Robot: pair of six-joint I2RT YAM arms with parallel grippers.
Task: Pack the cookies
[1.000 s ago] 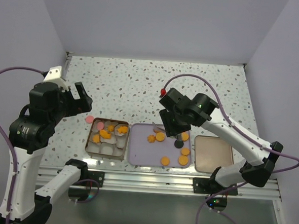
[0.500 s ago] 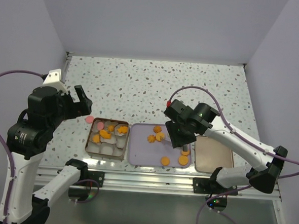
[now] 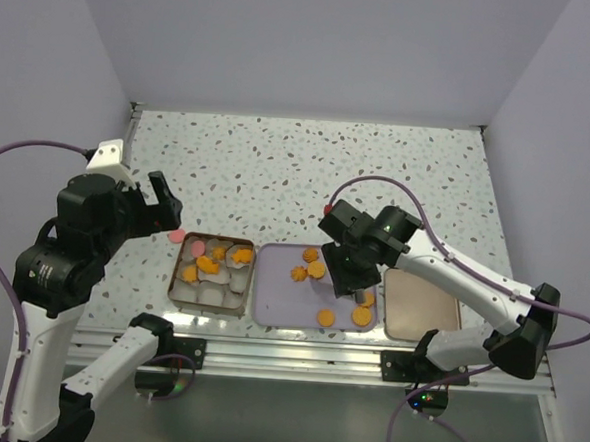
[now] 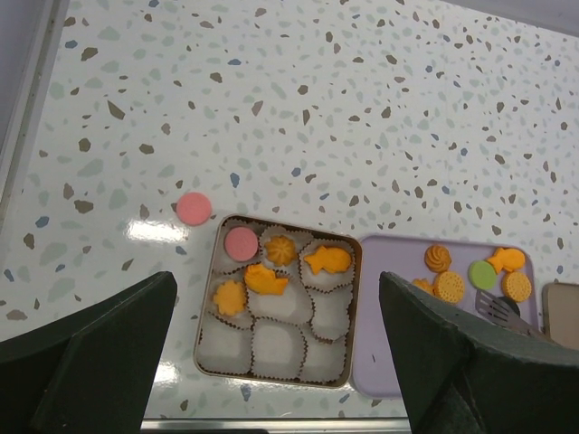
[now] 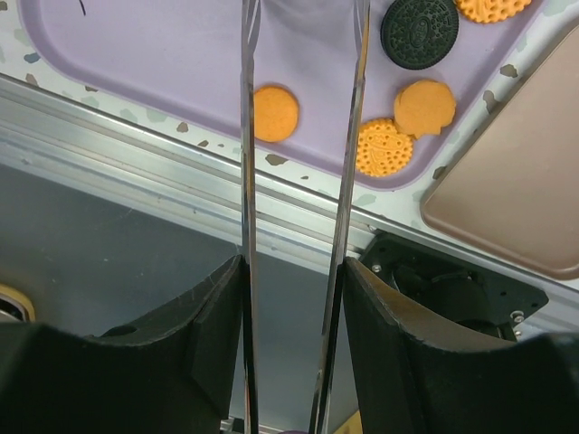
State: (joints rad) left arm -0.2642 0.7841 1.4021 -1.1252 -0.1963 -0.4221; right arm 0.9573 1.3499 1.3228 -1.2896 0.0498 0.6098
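Note:
The cookies lie in three places. Several orange ones and a pink one point(image 4: 241, 242) sit in paper cups in the square tin point(image 3: 178, 286). More orange ones, a green one point(image 4: 482, 274) and a black one point(image 5: 419, 32) lie on the purple tray point(image 3: 280, 300). One pink cookie point(image 3: 177, 236) rests on the table left of the tin. My left gripper point(image 3: 156, 203) hangs open high above the tin. My right gripper point(image 3: 350, 274) is over the tray's right half, shut on metal tongs point(image 5: 246, 136). The tongs' tips run out of the wrist view.
A brown tin lid point(image 3: 420, 304) lies flat right of the tray. An aluminium rail point(image 3: 297, 356) runs along the table's near edge, just in front of tin and tray. Grey walls close in the back and sides.
My right arm has swung with the tongs toward the near edge over the tray's right half, and now covers the black cookie in the top view. The left arm shifted only slightly.

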